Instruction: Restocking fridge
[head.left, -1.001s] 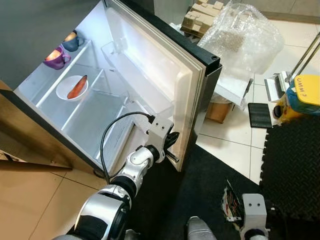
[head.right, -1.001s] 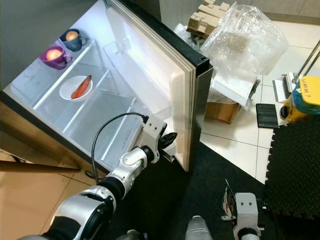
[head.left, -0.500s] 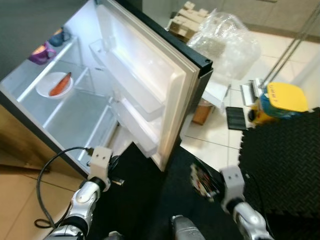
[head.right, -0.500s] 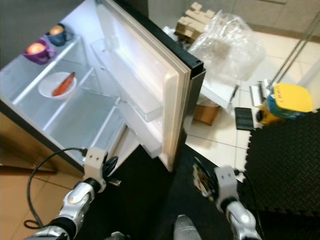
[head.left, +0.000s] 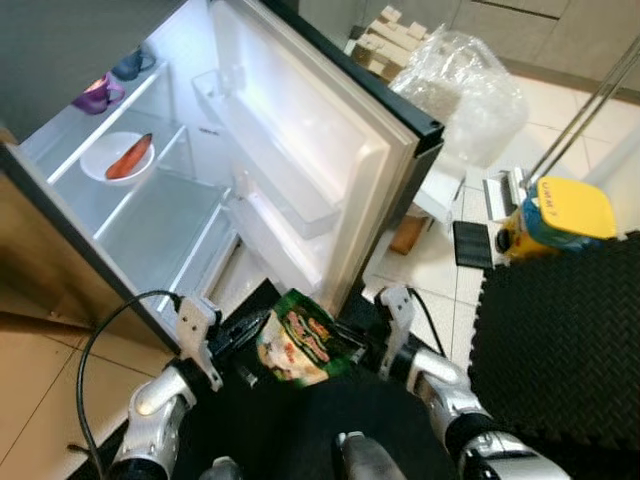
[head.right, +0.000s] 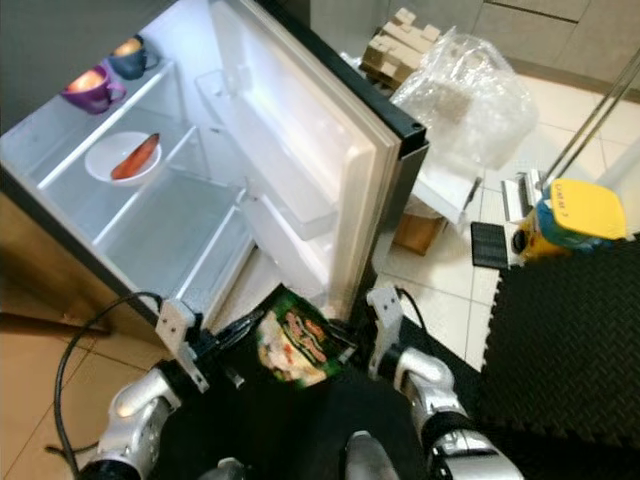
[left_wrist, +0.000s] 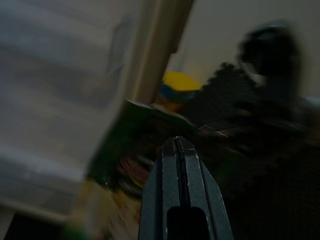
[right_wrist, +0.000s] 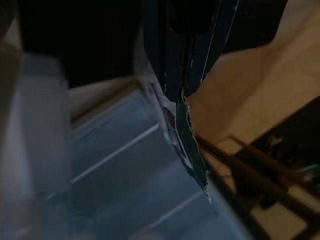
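The fridge stands open with its door (head.left: 320, 150) swung to the right. On its shelves sit a purple cup (head.left: 95, 95), a blue cup (head.left: 130, 65) and a white plate (head.left: 112, 162) with an orange carrot-like piece (head.left: 130, 156). A green snack bag (head.left: 300, 350) hangs low in front of the door's bottom corner. My right gripper (head.left: 345, 335) is shut on the bag's right edge, and the right wrist view shows that thin edge (right_wrist: 192, 145) pinched. My left gripper (head.left: 258, 322) sits just left of the bag, fingers (left_wrist: 178, 150) shut and holding nothing.
Empty door bins (head.left: 265, 150) jut from the door's inner side. A black foam mat (head.left: 560, 340) covers the floor at right, with a yellow and blue device (head.left: 555, 210) at its edge. Bubble wrap (head.left: 460, 95) and cardboard boxes (head.left: 385, 40) lie behind the door.
My right arm has come up from the lower right with the green bag to the front of the fridge. My left gripper left the door's edge and moved level beside the bag. The camera shifted.
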